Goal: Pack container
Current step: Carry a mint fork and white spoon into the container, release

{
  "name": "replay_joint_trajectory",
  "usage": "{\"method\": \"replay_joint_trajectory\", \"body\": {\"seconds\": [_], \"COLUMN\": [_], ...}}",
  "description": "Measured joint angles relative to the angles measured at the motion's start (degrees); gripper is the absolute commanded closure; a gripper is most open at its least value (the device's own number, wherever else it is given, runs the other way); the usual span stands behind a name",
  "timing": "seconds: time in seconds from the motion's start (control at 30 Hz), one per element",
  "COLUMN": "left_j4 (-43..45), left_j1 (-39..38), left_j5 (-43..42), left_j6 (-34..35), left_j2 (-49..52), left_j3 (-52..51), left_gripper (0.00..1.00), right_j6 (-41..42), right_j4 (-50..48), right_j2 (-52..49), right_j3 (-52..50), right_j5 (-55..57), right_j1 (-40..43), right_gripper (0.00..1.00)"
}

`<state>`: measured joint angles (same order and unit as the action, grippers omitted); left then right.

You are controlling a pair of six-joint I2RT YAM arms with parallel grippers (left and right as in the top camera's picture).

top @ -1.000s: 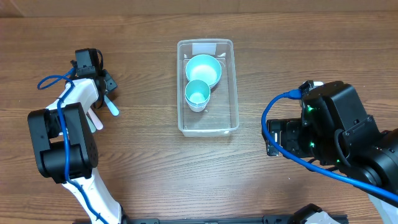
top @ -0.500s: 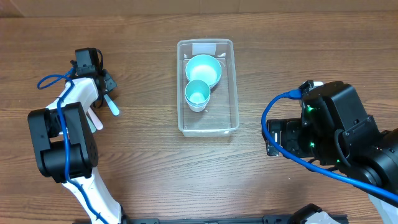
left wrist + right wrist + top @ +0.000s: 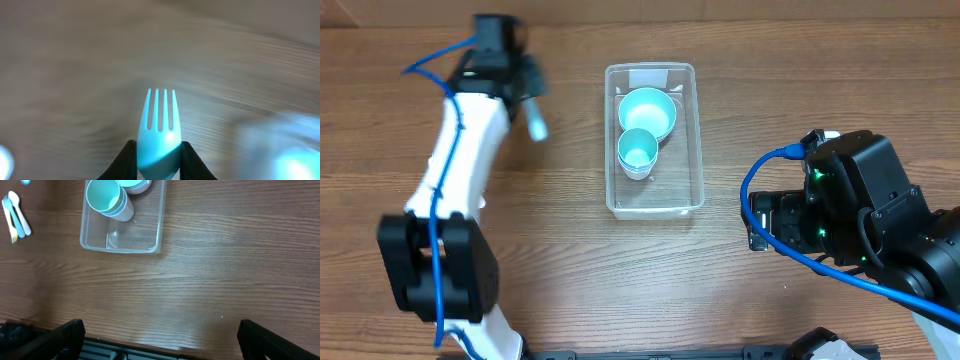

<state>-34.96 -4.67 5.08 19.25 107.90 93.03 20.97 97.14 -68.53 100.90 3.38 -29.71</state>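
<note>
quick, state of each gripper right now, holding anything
left gripper: jaws closed on a light blue fork
right gripper: jaws wide open, holding nothing

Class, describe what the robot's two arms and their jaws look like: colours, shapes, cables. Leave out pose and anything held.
The left arm has white links between black joint blocks, with a blue cable along it. The right arm is black and boxy, with a looping blue cable and small green lights. Both the left gripper and right gripper have black jaws.
</note>
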Motion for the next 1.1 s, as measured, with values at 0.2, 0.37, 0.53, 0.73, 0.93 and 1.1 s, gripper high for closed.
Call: {"method": "replay_joint_trajectory", "body": {"seconds": [0.2,0.37,0.53,0.73,0.93,1.1], "left_j4": [1.31,-6.21,-16.33,-21.09,-21.64,-21.66], "left_j1": [-20.63,-30.56,-32.11,-32.11,-32.11,-32.11], "left_j5": [-5.09,-6.27,-7.43,-16.13,-19.47,-19.65], "left_j6": [-20.37,-43.12,-60.15,-67.89,-69.37,-69.18], "left_j2": [-3.54,-3.54,-3.54,-3.54,-3.54,-3.54], "left_j3": [0.87,0.87,0.87,0.87,0.87,0.87], "left_gripper": [0.96,0.96,0.96,0.96,0.11,0.08], "right_j6": [-0.02,-0.02,-0.02,-0.04,-0.02,-0.02], "right_j4": [-0.02,-0.02,-0.02,-0.02,0.00,-0.04], "right_j2": [0.00,0.00,0.00,0.00,0.00,0.00], "right_j3": [0.00,0.00,0.00,0.00,0.00,0.00], "right_j5": [0.00,0.00,0.00,-0.02,0.02,0.00], "right_j1": [0.00,0.00,0.00,0.00,0.00,0.00], "right_gripper": [0.00,0.00,0.00,0.00,0.00,0.00]}}
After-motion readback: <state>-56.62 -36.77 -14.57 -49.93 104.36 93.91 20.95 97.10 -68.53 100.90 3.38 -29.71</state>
